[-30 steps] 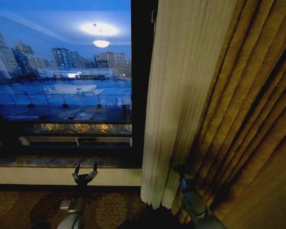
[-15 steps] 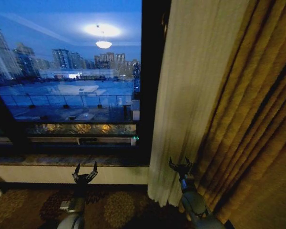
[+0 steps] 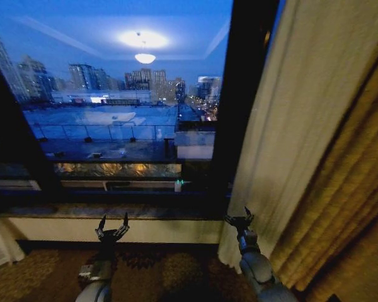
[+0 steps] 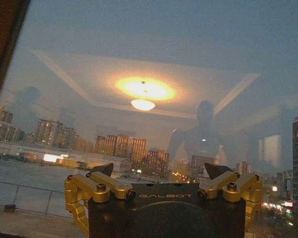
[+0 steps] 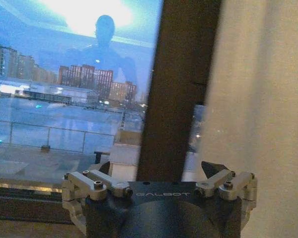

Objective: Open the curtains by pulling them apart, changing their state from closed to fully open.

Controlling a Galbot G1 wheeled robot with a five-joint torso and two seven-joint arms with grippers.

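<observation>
The sheer curtain [image 3: 296, 126] hangs bunched at the right of the window [image 3: 120, 113], against the golden drape [image 3: 346, 207], with another sheer panel [image 3: 0, 242] just showing at the far left, so most of the glass is bare and the opening looks nearly done. Both grippers hold nothing, jaws apart: the left gripper [image 3: 112, 228] low before the sill [image 3: 113, 214], the right gripper [image 3: 239, 219] just beside the curtain's hem. Between glass and curtain stands a dark window post [image 3: 236, 107].

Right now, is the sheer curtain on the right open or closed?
Open: the sheer curtain hangs bunched beside the golden drape, window glass uncovered.
</observation>
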